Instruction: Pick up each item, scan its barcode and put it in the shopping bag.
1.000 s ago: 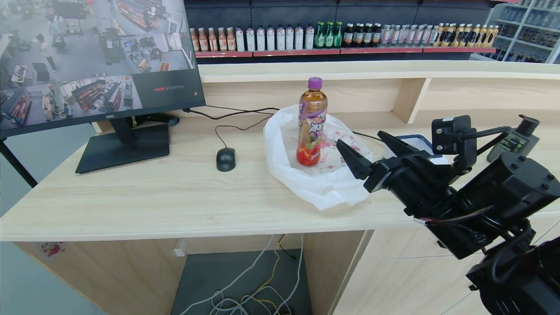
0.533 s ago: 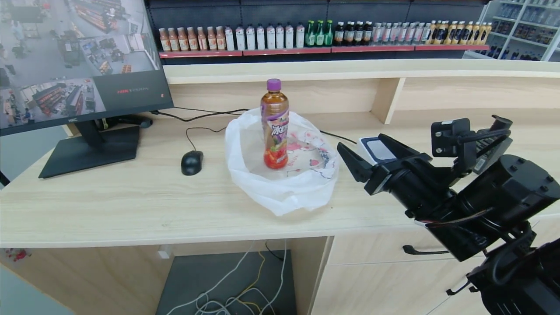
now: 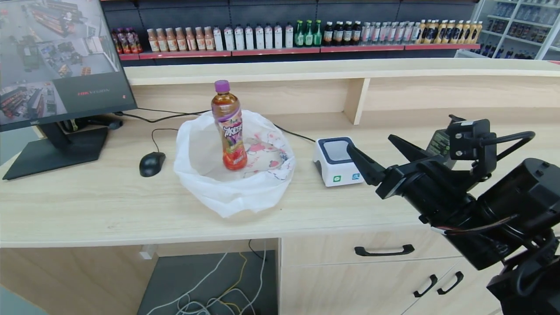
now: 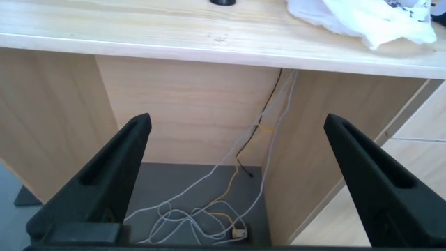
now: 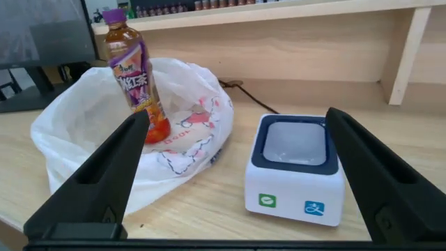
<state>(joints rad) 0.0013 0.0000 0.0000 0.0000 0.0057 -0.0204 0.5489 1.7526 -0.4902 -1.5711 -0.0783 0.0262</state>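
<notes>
Right gripper (image 3: 371,143) hangs released and empty, fingers spread, beside the scanner (image 3: 334,168). At its ten o'clock the bottle (image 3: 228,131) stands upright on the shopping bag (image 3: 197,177), nearer this arm. Left gripper (image 4: 237,125), also spread, sits below the counter (image 3: 109,205).

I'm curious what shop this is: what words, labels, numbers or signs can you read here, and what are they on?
Monitor: red logo on its bezel, too blurred to read.
Bottle: stylised label characters, not legible.
Scanner: one green and one blue icon, no words.
Shelf bottles: labels too small.
</notes>
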